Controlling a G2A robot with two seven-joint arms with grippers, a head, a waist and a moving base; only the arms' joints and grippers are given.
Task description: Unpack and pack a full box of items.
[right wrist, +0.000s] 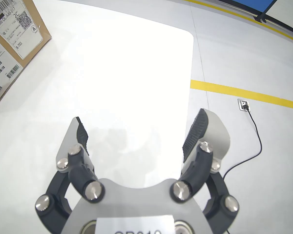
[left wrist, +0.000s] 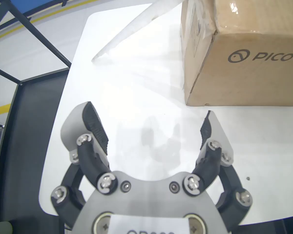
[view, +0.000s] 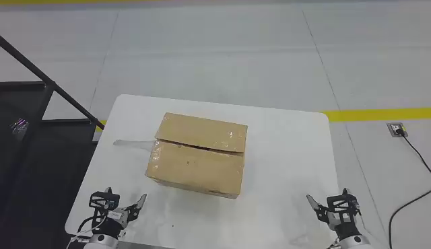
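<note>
A closed brown cardboard box sits near the middle of the white table, its top flaps meeting along a taped seam. My left gripper hovers open at the table's near left corner, short of the box, with nothing between its fingers. My right gripper stands open at the near right corner, well away from the box, whose labelled side faces it. In the wrist views the left gripper and the right gripper both hang over bare table.
A strip of clear tape sticks out from the left end of the box's top seam toward the table's left edge. A dark frame and black stand lie left of the table. A floor socket with a cable is at right.
</note>
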